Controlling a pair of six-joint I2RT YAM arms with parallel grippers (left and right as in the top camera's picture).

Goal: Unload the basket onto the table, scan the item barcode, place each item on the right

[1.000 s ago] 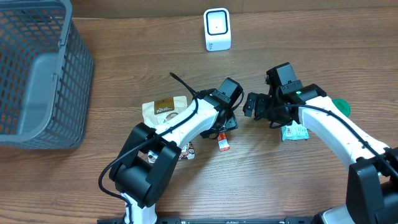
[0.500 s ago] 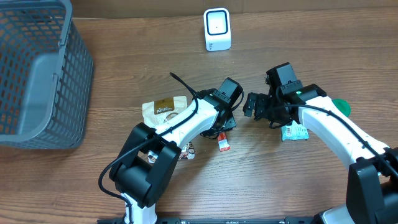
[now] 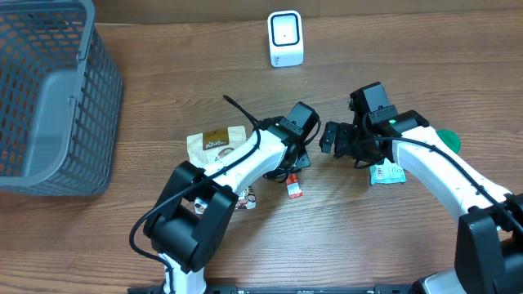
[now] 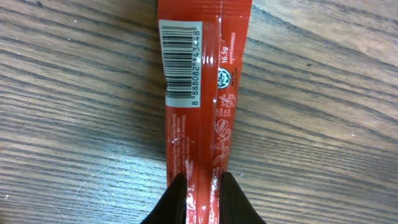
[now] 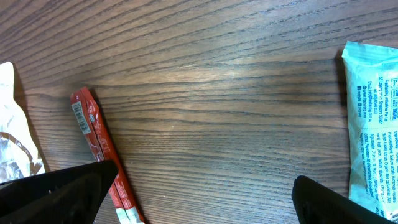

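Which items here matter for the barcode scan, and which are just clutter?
Job: sachet, pinched by left gripper; scanner.
Lying about: basket; tan packet; teal packet.

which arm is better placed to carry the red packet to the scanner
Left. The left gripper is pinched on the red packet, barcode facing up. The right gripper hangs open over bare table beside it, holding nothing, so it would need to grasp first.
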